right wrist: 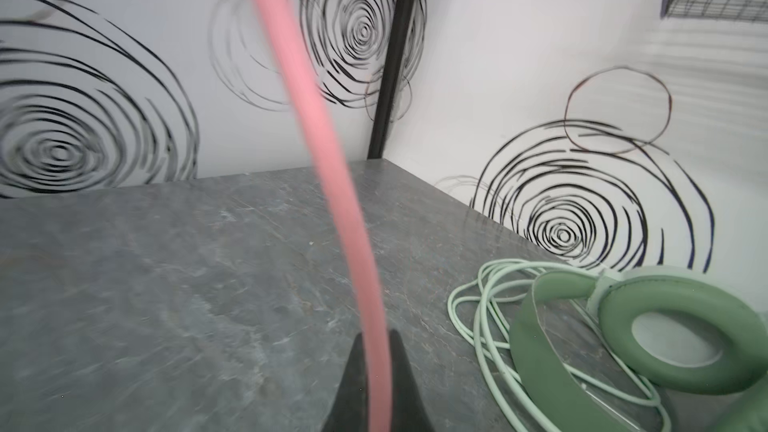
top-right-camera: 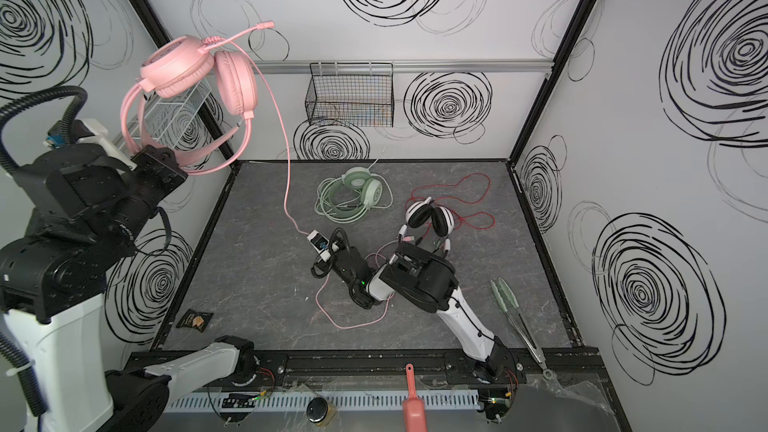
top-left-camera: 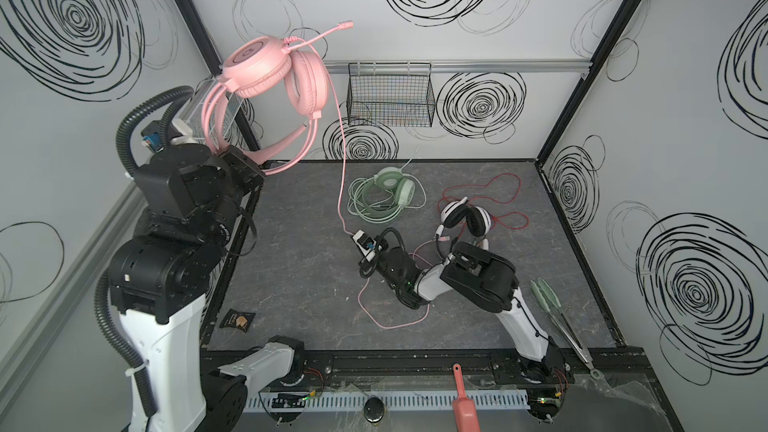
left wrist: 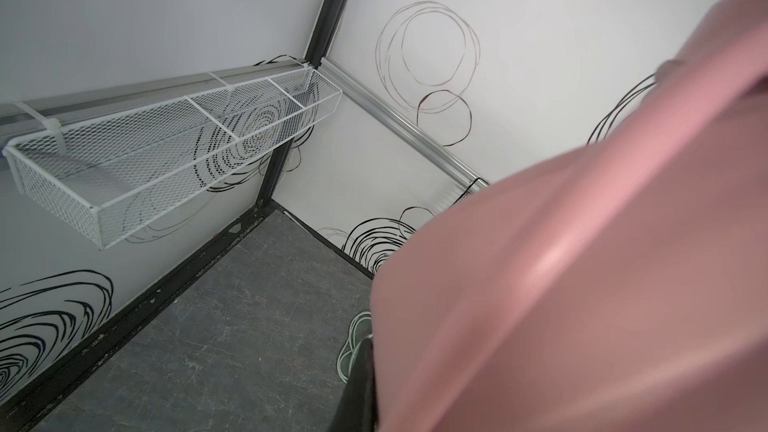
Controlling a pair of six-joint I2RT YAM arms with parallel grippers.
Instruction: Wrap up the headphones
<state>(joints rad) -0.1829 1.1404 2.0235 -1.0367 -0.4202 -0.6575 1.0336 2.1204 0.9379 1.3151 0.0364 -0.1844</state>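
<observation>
Your pink headset [top-left-camera: 266,72] aloft at left fingers [top-left-camera: 249,170], cable [top-left-camera: 343,168] between right fingers [right wrist: 353,388]; green headset [top-left-camera: 388,191], white-black headset [top-left-camera: 465,218] flat nearby.

No legible text, number or brand is present in any view. White lettering printed on the black joint housing [top-left-camera: 225,231] of the left arm is too small to read in both top views. The print on the dark packet [top-left-camera: 237,320] on the table and the round emblem on the pink headset [top-left-camera: 249,53] earcup cannot be resolved.
</observation>
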